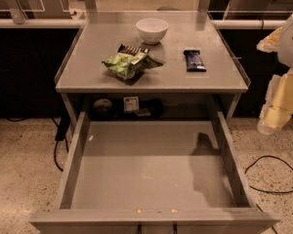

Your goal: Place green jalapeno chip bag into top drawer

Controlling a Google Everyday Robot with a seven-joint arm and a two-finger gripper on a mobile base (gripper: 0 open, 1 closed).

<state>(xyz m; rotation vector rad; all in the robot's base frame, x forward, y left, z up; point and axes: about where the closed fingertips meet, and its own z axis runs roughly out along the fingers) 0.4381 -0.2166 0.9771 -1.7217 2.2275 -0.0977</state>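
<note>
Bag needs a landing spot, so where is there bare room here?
The top drawer has a bare bottom, wall to wall. The table is free left of the green jalapeno chip bag. Its middle is crowded: bag, striped packet, white bowl, blue bar wrapper. The pincer hangs right of the drawer.

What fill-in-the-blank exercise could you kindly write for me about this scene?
The green jalapeno chip bag lies on the ___.
The top drawer stands ___.
Behind the bag sits a white ___.
The tool hangs near the picture's ___ edge.
Missing: table, open, bowl, right.
</note>
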